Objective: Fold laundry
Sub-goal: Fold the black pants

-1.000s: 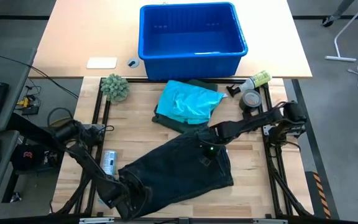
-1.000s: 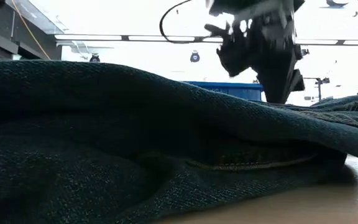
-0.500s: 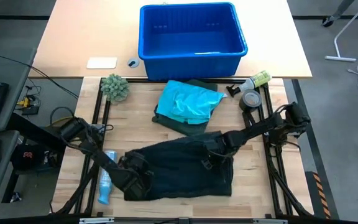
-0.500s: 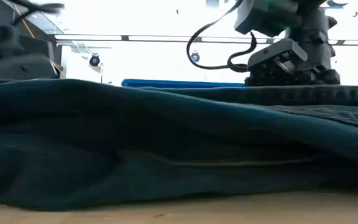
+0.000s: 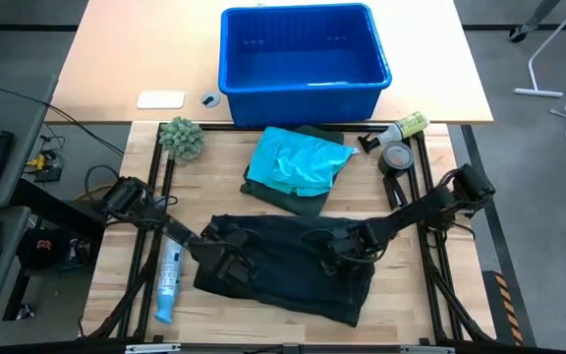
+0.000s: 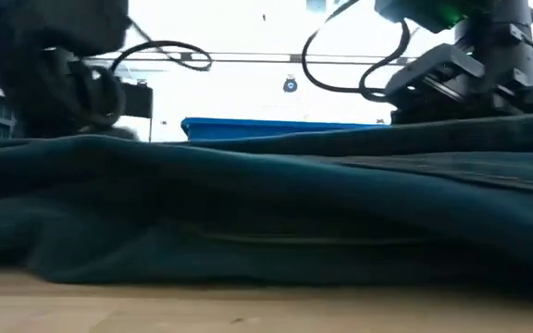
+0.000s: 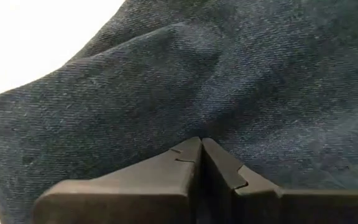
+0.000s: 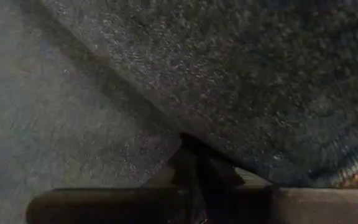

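Dark garment (image 5: pixel 288 275) lies crumpled just in front of the turquoise piece (image 5: pixel 298 160). Left gripper (image 5: pixel 226 258) & right gripper (image 5: pixel 334 248) both pressed together, prob pinching its cloth mid-fold. Next: pull flat w/ even tension.

Grey floor (image 5: pixel 543 147), pale desk (image 5: pixel 126 59) beyond the slatted wooden table (image 5: pixel 401 246), bright ceiling light strips (image 6: pixel 248 57).

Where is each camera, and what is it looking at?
High view: above, facing down on the wooden table; both arms show.
Low view: table height, facing across the dark denim garment; arms overhead.
Left wrist view: left gripper, shut, on denim.
Right wrist view: right gripper, shut, on denim.
All share the garment.
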Tool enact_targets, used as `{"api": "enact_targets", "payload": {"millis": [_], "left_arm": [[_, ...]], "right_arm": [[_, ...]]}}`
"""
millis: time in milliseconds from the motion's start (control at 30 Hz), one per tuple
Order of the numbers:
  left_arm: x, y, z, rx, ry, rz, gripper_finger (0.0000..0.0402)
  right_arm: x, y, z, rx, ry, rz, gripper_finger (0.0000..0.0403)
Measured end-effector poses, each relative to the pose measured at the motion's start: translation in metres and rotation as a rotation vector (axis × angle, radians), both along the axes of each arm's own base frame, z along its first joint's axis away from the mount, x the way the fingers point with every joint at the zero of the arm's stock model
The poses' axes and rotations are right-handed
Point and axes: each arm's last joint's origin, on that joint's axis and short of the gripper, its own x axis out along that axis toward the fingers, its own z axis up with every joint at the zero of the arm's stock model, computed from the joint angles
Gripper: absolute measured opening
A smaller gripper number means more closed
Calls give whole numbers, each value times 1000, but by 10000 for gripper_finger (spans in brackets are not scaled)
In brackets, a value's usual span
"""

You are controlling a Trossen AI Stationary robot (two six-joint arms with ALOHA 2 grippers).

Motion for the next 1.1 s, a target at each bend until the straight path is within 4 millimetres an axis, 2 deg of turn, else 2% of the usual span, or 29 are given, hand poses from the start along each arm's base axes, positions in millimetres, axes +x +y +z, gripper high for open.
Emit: {"api": "enact_targets", "payload": {"millis": [167,300,467,600,700,767,900,1000,1100], "left_arm": [[10,-4,14,-49,-158,0,0],[15,-3,17,-90,-171,-21,0],[12,-4,55,-144,-260,-67,0],[-5,3,94,-173,-337,-99,0],[-28,12,121,-241,-340,-89,0],[-47,14,131,-263,-328,-57,0],[-85,17,130,-320,-310,62,0],[-104,16,112,-434,-372,190,0],[-112,14,90,-567,-512,326,3]], "right_arm": [[-19,-9,6,-96,140,22,0],[-24,-15,16,-114,128,56,0],[-31,-19,44,-106,11,48,0],[-41,-24,71,-100,-110,33,0],[-50,-30,91,-140,-211,-6,0],[-56,-35,100,-190,-255,-50,0],[-65,-42,110,-279,-306,-93,0],[-67,-46,111,-302,-296,-91,0],[-68,-46,110,-312,-288,-72,0]]}}
